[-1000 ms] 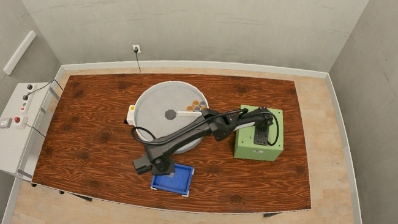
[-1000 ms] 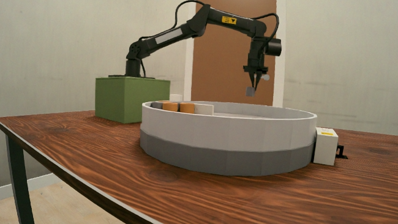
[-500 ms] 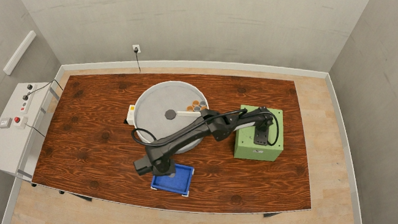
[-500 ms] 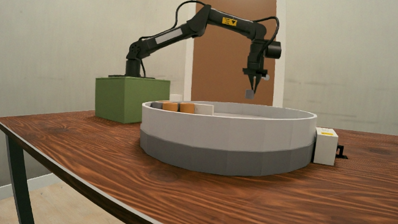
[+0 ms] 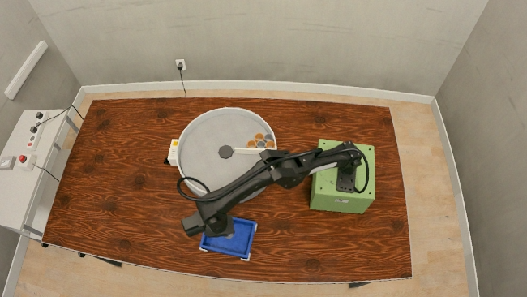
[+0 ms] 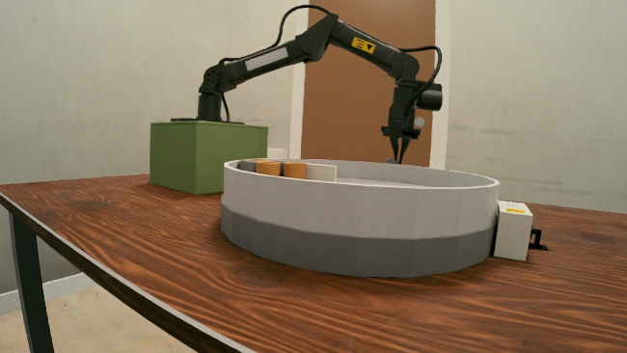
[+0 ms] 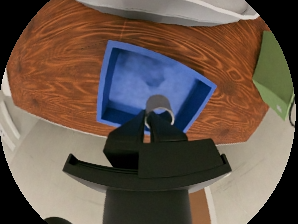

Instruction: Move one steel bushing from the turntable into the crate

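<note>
Wooden table (image 5: 122, 195) | gripper (image 7: 154, 120) clamped on steel bushing (image 7: 160, 104) | above blue crate (image 7: 115, 83)

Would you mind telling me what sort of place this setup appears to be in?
Probably a small automation test cell: a black robot arm on a green block, a round grey turntable on a wooden table, and a white control cabinet alongside.

Black arm (image 6: 309, 45) from green box (image 6: 207, 154), gripper (image 6: 401, 153) low behind grey turntable (image 6: 359, 212) rim
</note>
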Controlling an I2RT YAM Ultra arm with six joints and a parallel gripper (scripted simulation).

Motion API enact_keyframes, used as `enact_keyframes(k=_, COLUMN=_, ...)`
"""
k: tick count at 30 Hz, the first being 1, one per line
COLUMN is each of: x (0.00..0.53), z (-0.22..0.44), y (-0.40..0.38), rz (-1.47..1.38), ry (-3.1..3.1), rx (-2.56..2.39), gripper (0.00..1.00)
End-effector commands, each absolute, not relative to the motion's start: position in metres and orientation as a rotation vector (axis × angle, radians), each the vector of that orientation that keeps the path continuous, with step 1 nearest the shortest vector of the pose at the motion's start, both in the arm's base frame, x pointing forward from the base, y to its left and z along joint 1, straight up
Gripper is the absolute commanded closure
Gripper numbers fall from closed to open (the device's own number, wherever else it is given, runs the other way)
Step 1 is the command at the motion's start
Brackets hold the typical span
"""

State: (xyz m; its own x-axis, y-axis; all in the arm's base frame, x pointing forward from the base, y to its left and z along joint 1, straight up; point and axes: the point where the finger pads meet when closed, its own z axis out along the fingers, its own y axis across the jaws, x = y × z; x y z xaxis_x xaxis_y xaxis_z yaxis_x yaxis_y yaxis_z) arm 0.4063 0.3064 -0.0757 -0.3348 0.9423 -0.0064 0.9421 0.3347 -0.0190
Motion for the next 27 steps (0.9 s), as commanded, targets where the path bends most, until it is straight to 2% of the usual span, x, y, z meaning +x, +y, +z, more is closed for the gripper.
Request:
enact_keyframes(k=1, x=0.4276, z=-0.045, y=0.3146, rz=-0.11, ry=-2.579, rx=-1.84, gripper=1.0)
enact_keyframes(k=27, x=0.4224, z=-0.0454, y=0.3108, rz=-0.07, ry=-2.574, rx=-1.836, gripper=1.0)
